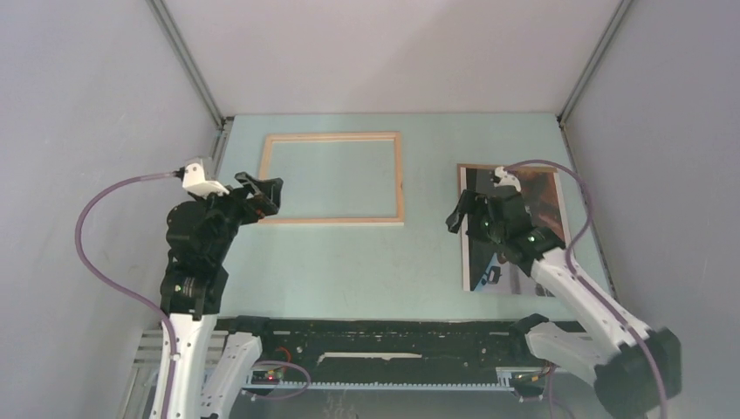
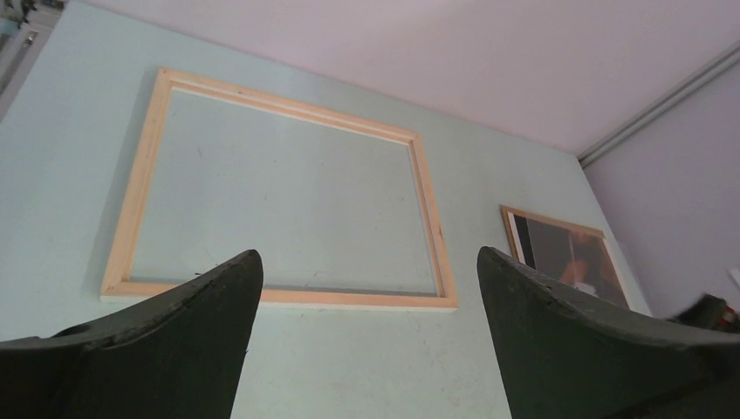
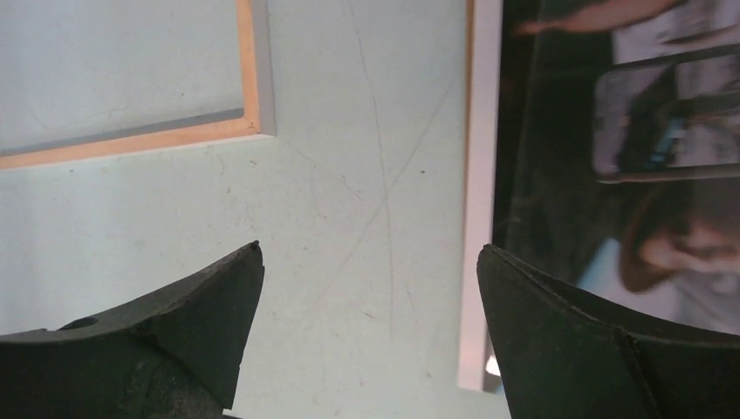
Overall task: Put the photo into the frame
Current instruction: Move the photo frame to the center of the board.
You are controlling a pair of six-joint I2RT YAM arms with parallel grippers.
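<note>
On the tabletop, at the upper centre of the overhead view, the frame is lying flat, pale wood face up, its opening showing bare surface ready to receive a print. The photo is lying well apart at the right, glossy image up. The right gripper is hovering over the photo's left edge, fingers released, spread and holding nothing; this placement is likely preparing an edge pickup. The left gripper is hanging beside the frame's left rail, fingers likewise released and empty, a placement suited to steadying the frame.
</note>
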